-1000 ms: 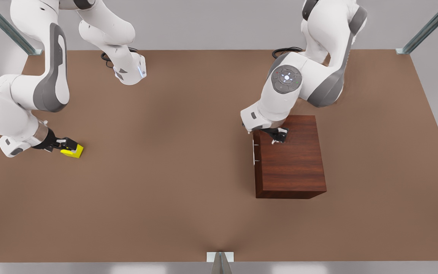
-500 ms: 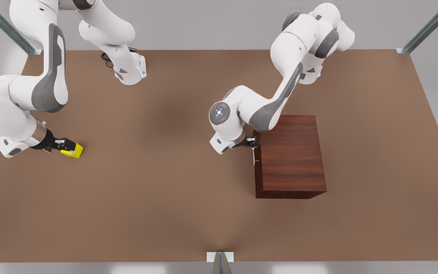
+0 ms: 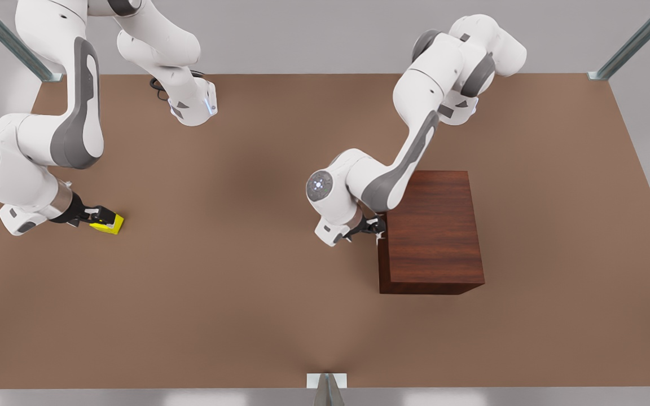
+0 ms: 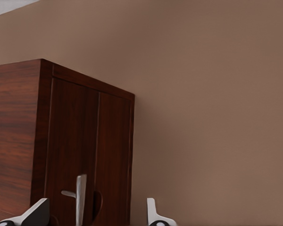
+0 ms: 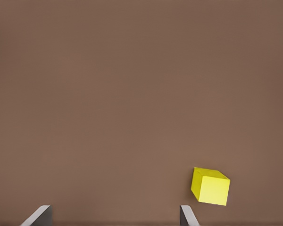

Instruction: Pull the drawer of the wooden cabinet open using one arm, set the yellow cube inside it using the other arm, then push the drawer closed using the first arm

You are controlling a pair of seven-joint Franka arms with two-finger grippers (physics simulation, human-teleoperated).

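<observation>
The wooden cabinet (image 3: 432,231) stands at the front view's right, its drawer (image 4: 85,150) closed flush. My left gripper (image 3: 377,230) is at the drawer face, open, its fingers (image 4: 37,212) on either side of the thin silver handle (image 4: 80,197) without closing on it. The yellow cube (image 3: 109,224) lies on the table at the front view's left. My right gripper (image 3: 95,216) hovers right at the cube, open. In the right wrist view the cube (image 5: 210,186) sits just beyond one fingertip (image 5: 188,215), not between the two.
The brown table (image 3: 257,270) stretches wide between cube and cabinet. Both arm bases (image 3: 192,107) stand at the far edge. Metal frame posts (image 3: 629,45) rise at the far corners, and a small bracket (image 3: 326,383) sits at the near edge.
The left arm swung off the cabinet top and came down to the drawer face, then slid along it to the handle. The right gripper stayed by the cube.
</observation>
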